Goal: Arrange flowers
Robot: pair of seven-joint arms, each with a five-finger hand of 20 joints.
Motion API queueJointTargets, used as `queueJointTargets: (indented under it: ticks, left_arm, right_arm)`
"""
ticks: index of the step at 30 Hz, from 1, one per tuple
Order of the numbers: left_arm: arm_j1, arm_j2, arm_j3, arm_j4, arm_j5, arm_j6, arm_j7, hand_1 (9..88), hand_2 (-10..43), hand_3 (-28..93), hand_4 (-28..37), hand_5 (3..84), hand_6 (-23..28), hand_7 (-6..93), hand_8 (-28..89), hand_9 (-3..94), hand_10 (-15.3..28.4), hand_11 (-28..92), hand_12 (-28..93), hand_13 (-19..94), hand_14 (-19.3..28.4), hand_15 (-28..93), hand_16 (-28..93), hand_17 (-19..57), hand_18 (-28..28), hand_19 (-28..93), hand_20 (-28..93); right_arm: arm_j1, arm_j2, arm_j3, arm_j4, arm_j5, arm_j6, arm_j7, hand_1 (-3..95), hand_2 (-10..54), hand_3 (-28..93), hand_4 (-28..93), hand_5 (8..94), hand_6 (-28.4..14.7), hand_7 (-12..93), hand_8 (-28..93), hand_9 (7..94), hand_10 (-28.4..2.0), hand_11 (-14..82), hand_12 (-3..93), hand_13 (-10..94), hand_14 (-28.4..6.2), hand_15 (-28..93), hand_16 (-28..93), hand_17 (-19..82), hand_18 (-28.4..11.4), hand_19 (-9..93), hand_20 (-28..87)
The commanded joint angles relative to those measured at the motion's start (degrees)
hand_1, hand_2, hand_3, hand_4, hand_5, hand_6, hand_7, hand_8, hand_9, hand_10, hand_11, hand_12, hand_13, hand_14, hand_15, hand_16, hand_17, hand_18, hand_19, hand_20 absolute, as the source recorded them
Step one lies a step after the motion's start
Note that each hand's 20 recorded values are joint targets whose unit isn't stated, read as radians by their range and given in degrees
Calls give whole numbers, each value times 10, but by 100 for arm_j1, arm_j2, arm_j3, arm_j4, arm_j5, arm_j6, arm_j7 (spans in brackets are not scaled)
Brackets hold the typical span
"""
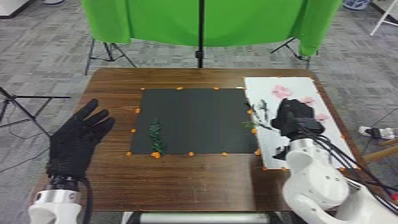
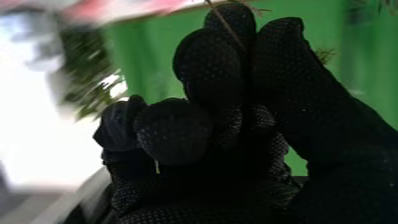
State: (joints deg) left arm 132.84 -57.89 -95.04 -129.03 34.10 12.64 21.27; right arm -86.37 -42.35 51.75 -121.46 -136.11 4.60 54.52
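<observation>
Over there, the brown worktop carries a dark mat and, beside it, a white sheet. The left robot hand is spread wide; the right robot hand is over the sheet. A green sprig lies on the mat, pink flowers on the sheet; that right hand pinches a thin stem.

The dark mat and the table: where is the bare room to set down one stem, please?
Widest is the middle of the dark mat, between the green sprig at left and the stems at right. The table also has room nearer than the mat. Crowded: the white sheet, with pink flowers, stems and the right hand.
</observation>
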Motion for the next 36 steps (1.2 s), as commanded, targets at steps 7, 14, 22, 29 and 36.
queueJointTargets:
  ticks: [7, 14, 22, 29, 36]
  left_arm:
    - [5, -177, -133, -25, 127, -24, -302, 256, 50, 807, -216, 392, 100, 138, -98, 366, 205, 249, 109, 269, 278, 511, -83, -82, 257, 551, 62]
    - [-67, -275, -176, -21, 177, -56, -499, 255, 49, 807, -215, 392, 100, 138, -98, 366, 205, 248, 109, 270, 278, 511, -83, -82, 257, 552, 63]
    - [-224, -310, -158, 17, 225, -124, -637, 254, 49, 809, -215, 392, 100, 138, -98, 367, 205, 248, 109, 270, 278, 511, -83, -83, 257, 550, 63]
    - [-255, -313, -130, 34, 232, -157, -658, 255, 49, 809, -215, 393, 101, 138, -98, 367, 205, 248, 109, 270, 278, 511, -83, -83, 257, 551, 63]
    - [-310, -300, -81, 57, 238, -193, -675, 255, 49, 810, -215, 394, 101, 139, -97, 367, 205, 248, 110, 270, 278, 511, -83, -82, 257, 552, 63]
  right_arm:
    - [2623, -1780, -2759, 1439, 81, -680, -81, 512, -95, 731, -282, 928, -17, 186, 106, 867, -120, 525, 217, 781, -107, 819, 177, 389, -266, 932, 515]
    - [2687, -2241, -2804, 1763, 81, -1522, -21, 494, -95, 730, -237, 936, -22, 212, 117, 878, -127, 545, 219, 796, -115, 836, 184, 409, -272, 932, 561]
    - [2737, -2569, -2813, 1950, 198, -2045, 165, 455, -94, 756, -207, 937, -19, 277, 67, 910, -128, 544, 222, 822, -121, 845, 191, 442, -279, 932, 613]
    - [2668, -2631, -2894, 2000, 236, -2068, 195, 415, -26, 770, -196, 937, -11, 332, -112, 934, -129, 534, 227, 839, -125, 844, 199, 457, -284, 932, 633]
    - [2737, -2660, -3044, 2096, 269, -2010, 315, 404, 5, 755, -202, 937, -1, 337, -147, 937, -130, 539, 216, 846, -128, 841, 201, 465, -284, 932, 638]
